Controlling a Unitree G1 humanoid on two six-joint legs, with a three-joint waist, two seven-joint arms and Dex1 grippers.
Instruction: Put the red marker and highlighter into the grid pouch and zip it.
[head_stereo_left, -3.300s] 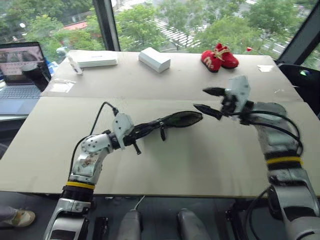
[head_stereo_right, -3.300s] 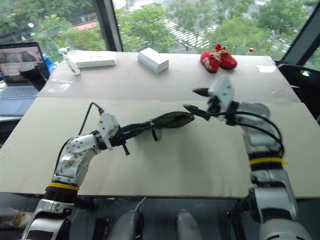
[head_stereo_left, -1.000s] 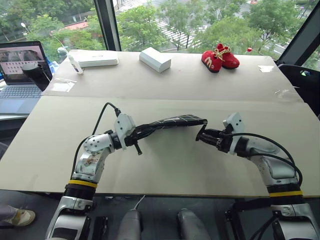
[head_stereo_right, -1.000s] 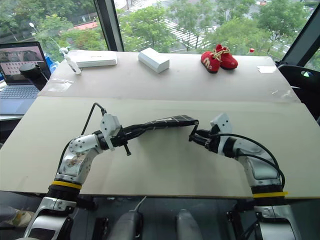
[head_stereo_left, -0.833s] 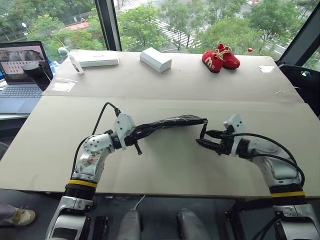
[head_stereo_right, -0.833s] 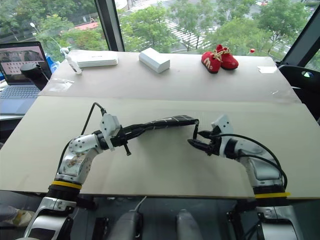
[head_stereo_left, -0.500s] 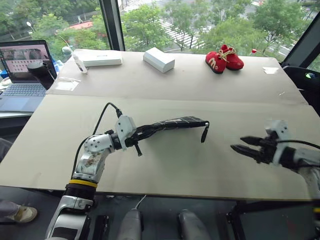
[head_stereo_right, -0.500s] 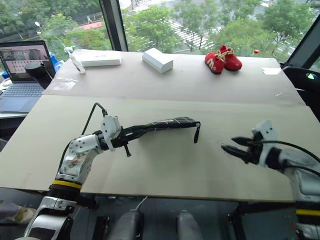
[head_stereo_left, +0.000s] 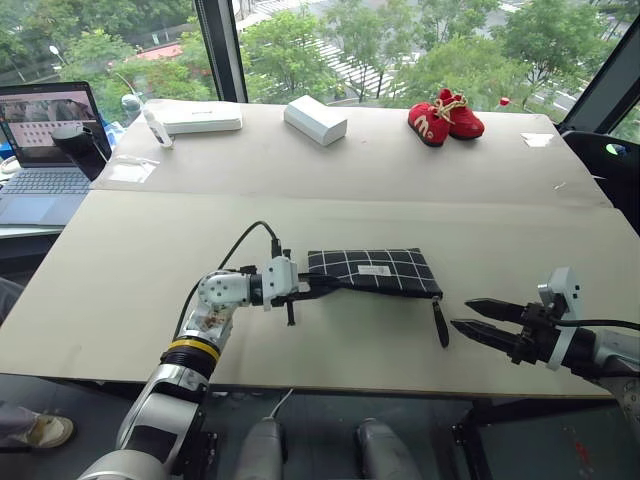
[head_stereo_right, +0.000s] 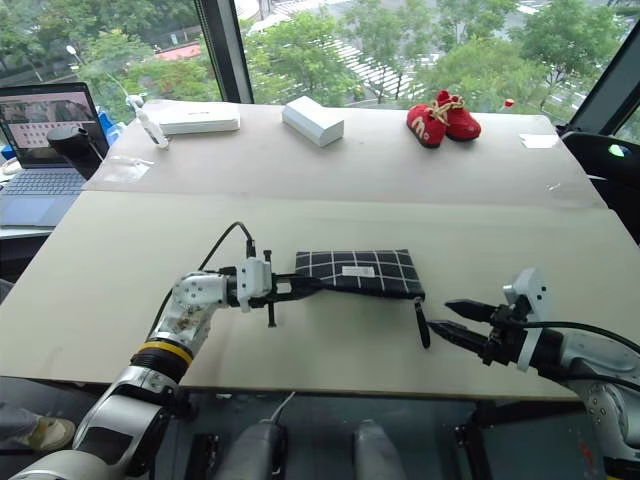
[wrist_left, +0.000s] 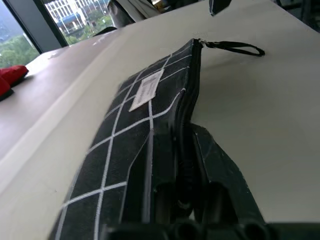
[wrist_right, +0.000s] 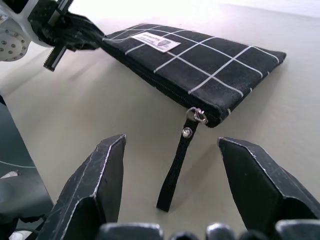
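The grid pouch (head_stereo_left: 370, 268) is held just above the table, label up. Its zipper runs shut to the pull at its right end, and the black strap (head_stereo_left: 441, 322) trails from there toward the table's front edge. My left gripper (head_stereo_left: 308, 290) is at the pouch's left end; in the left wrist view the pouch's zipper edge (wrist_left: 186, 125) sits pinched between the fingers. My right gripper (head_stereo_left: 462, 313) hovers low to the right of the strap, open and empty, its fingertips just short of the strap (wrist_right: 175, 165). The red marker and highlighter are hidden.
At the table's far side stand a pair of small red shoes (head_stereo_left: 444, 112), a white box (head_stereo_left: 315, 118) and a flat white box (head_stereo_left: 196, 116). A laptop (head_stereo_left: 40, 140) sits at the far left. The table's front edge (head_stereo_left: 350, 385) runs just below both grippers.
The left gripper has lowered the pouch but still holds it above the table. The right gripper has let go of the strap, opened and drawn back to the right.
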